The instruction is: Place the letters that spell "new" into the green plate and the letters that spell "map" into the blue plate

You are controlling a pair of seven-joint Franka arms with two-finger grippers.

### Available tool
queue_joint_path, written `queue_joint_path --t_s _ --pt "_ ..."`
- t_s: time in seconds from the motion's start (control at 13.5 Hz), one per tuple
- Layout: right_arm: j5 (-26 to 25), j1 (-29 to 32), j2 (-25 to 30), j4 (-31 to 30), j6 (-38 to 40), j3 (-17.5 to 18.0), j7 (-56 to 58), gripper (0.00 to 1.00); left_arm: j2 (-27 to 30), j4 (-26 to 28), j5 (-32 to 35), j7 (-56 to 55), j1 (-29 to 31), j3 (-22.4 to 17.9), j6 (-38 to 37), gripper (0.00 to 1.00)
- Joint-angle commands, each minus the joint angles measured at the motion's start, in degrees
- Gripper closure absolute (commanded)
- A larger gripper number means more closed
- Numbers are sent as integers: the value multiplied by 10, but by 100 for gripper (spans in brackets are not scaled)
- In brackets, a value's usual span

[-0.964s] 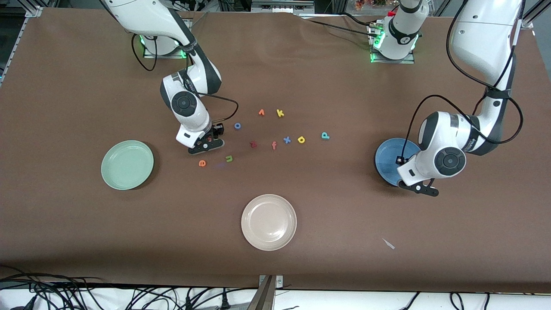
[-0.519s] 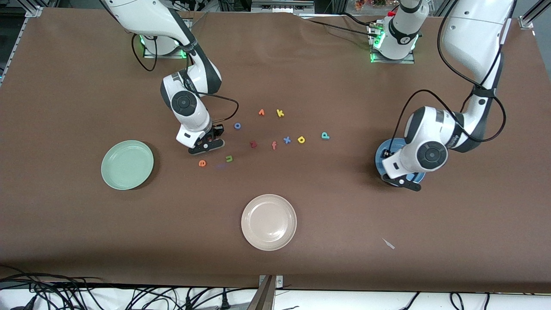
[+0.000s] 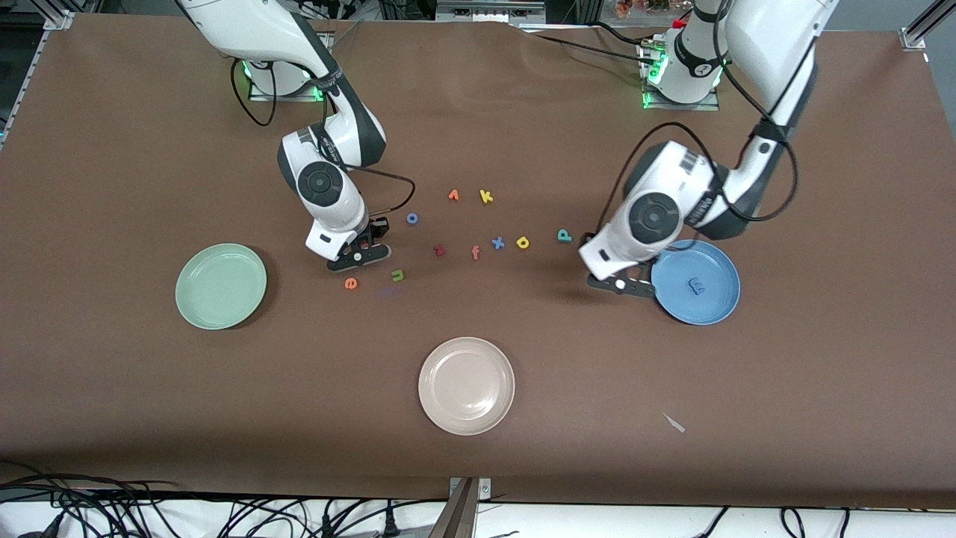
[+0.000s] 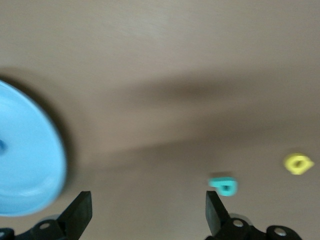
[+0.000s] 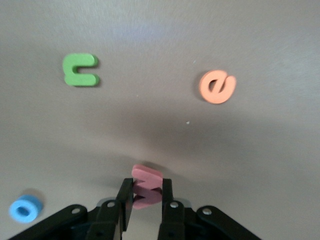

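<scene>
Moved: left gripper [image 3: 619, 285] has swung off the blue plate [image 3: 718, 263], jaws wide, empty, m [image 3: 697, 285] inside.
Right gripper [image 5: 143, 196]: clenched on w [image 5: 146, 184].
Tip: lift straight, carry over green plate [image 3: 221, 285], release low.

Right gripper [image 5: 147, 200] points down, fingers pinched together; left gripper [image 4: 147, 212] hangs low, fingers spread wide

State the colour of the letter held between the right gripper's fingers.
Pinkish-red: the w, clearest in the right wrist view.
</scene>
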State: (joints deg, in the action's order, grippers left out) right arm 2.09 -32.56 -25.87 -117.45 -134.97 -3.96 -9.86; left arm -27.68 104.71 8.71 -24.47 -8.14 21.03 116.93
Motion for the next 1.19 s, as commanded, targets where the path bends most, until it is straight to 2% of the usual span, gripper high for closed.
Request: queue_joint_path --t_s 0.0,0.22,0.44,0.52,0.67,1.04,1.11 --pt "5 7 2 74 107 -23 25 94 -36 -24 6 -115 -18 24 15 0" --pt "5 24 2 93 141 -99 147 94 -76 -23 -5 -288 -64 24 97 0" --pt "5 84 2 95 141 -104 224 95 -95 -22 -4 -403 -83 24 135 1" --pt "5 101 -1 96 141 -105 241 94 -103 -22 -4 -418 -88 23 150 6" --pt "-1 137 -8 97 140 -104 272 95 -112 -21 -4 -451 -93 23 173 28" --pt "-2 190 -70 147 140 -104 341 94 -121 -17 0 -492 -107 23 187 29" --pt "2 194 -77 151 140 -104 347 93 -122 -15 0 -494 -107 23 187 32"
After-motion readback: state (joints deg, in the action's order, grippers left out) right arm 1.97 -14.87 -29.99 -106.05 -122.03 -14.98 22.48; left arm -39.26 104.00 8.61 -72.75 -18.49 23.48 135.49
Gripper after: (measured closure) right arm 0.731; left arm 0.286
